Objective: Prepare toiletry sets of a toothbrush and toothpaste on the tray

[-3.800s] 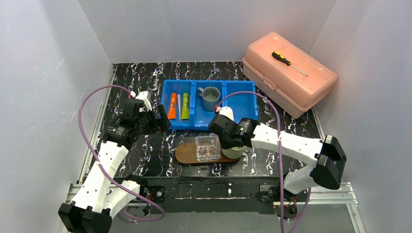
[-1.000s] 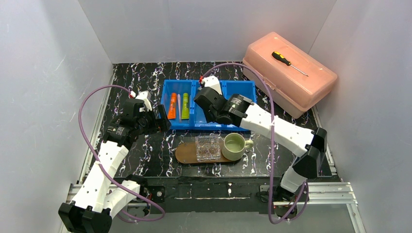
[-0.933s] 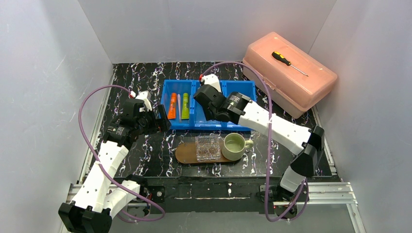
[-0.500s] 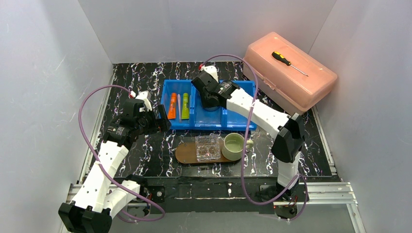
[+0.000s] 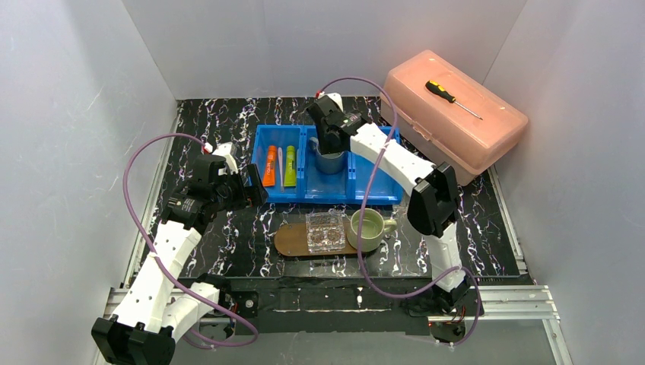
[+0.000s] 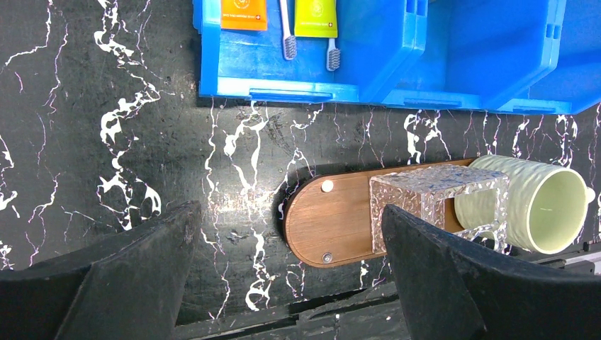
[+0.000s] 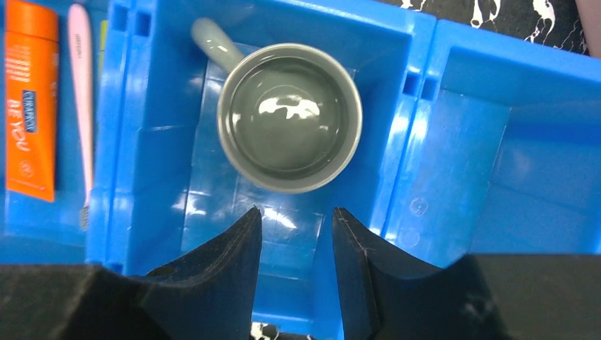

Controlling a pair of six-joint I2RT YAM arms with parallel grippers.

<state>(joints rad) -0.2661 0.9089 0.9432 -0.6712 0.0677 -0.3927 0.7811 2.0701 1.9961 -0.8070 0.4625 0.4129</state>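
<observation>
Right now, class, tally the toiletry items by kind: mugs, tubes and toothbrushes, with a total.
Mugs: 2 (grey mug, pale green mug)
Tubes: 2 (orange tube, green tube)
Toothbrushes: 2
Total: 6

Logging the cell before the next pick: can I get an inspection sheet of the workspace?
Surface: black marbled table, no spills seen.
Job's things: orange tube, green tube and two toothbrushes in the blue bin's left compartment; grey mug in its middle compartment; pale green mug at the tray's right end.
Clutter: clear holder on tray; pink toolbox, screwdriver on its lid.
Grippers: left gripper open, empty; right gripper open above grey mug.
Cables: left cable loops beside its arm; right cable droops beside pale green mug.
Surroundings: plain walls on three sides.
</observation>
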